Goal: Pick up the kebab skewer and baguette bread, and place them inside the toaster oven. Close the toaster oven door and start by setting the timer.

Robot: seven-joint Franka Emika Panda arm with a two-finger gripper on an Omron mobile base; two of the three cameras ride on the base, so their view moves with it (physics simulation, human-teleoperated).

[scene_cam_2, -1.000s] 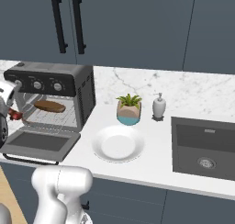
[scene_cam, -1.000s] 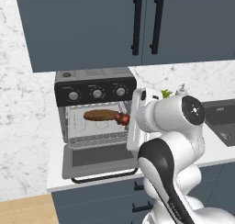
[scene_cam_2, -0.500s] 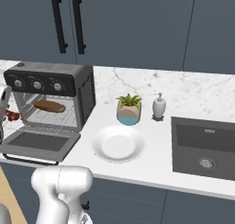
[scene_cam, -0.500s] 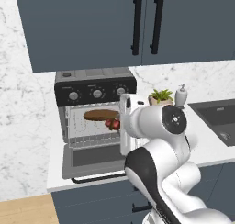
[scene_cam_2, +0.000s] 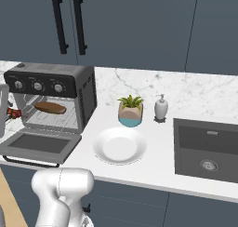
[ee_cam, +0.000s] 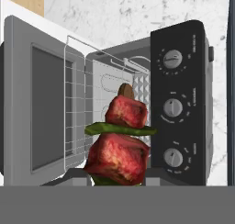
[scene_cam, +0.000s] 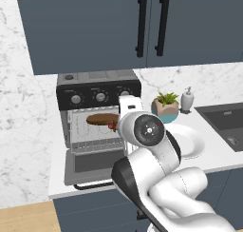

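My gripper [ee_cam: 117, 173] is shut on the kebab skewer [ee_cam: 120, 140], whose red chunks and green slice stand up between the fingertips. It hangs just in front of the toaster oven [scene_cam: 98, 95], at the right side of the opening, with the skewer [scene_cam: 113, 126] beside the cavity. The baguette bread [scene_cam: 101, 119] lies on the wire rack inside. The toaster oven door [scene_cam: 90, 164] is dropped fully open. From the right base view the skewer [scene_cam_2: 13, 112] pokes out of the white hand at the left edge, level with the loaf [scene_cam_2: 51, 108].
A white plate [scene_cam_2: 120, 144] lies right of the oven. A potted plant [scene_cam_2: 130, 110] and a soap dispenser [scene_cam_2: 161, 107] stand behind it. A sink [scene_cam_2: 204, 149] is at the far right. Three knobs [ee_cam: 172, 107] line the oven's black panel. Dark cabinets hang above.
The arm has swung left, carrying the skewer from beside the oven's right edge to the front of its opening. The baguette and door have not moved.
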